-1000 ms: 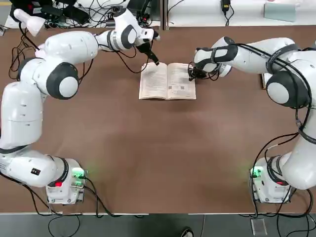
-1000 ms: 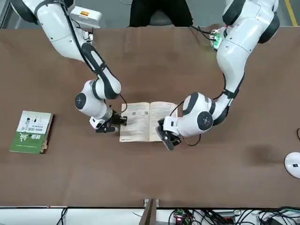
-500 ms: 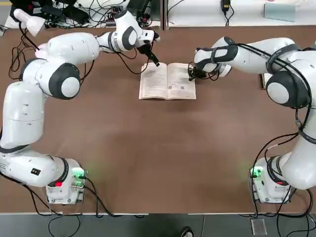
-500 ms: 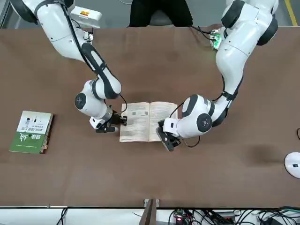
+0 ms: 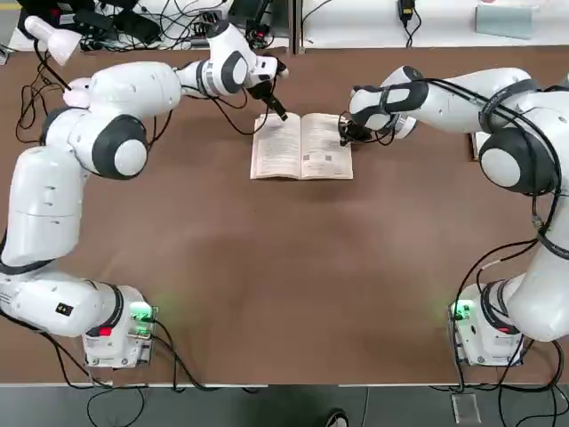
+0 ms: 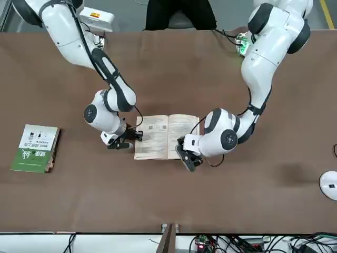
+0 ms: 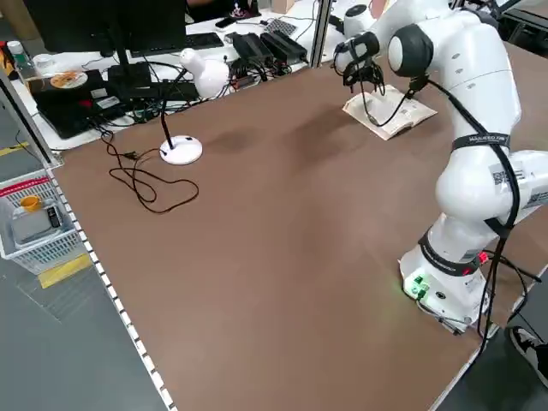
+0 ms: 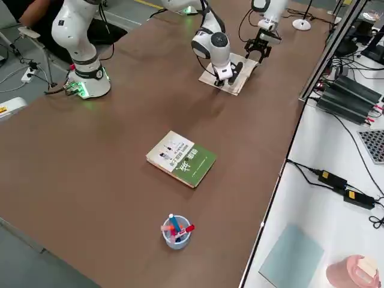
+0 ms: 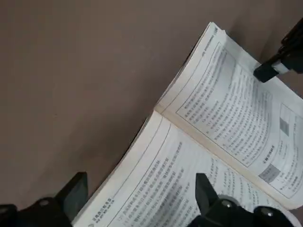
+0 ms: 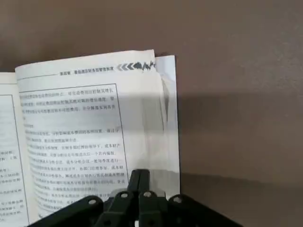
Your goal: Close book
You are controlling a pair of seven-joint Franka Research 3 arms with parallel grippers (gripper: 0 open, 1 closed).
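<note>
1. Nearest to the robot's bases, a seated person [image 6: 180,15] shows in part at the edge of the surface [image 5: 267,294].
2. Farther over, both grippers work at the open book [image 5: 301,149]. The left gripper [image 9: 137,189] stands wide open at the book's left side, its two fingers well apart with the outer page edge between them. It grips nothing; whether a fingertip touches paper, I cannot tell.
3. At the book's right side, the right gripper [image 10: 139,177] is shut, its fingers pressed together over the outer margin of the right page. It holds nothing visible, and contact with the page is unclear.
4. The book lies flat and open, printed pages up, on the far part of the surface, about midway between the arms. Its spine runs near to far; the spread's long axis goes left to right.
5. Compared with a second ago, the left arm's elbow has eased slightly inward, while its gripper has barely moved. The right arm and the book look unchanged.
6. Off to the robot's right sit a closed green-and-white book [image 8: 182,159] and a cup of pens [image 8: 177,233]. A white lamp base [image 7: 181,150] stands to the robot's left.
</note>
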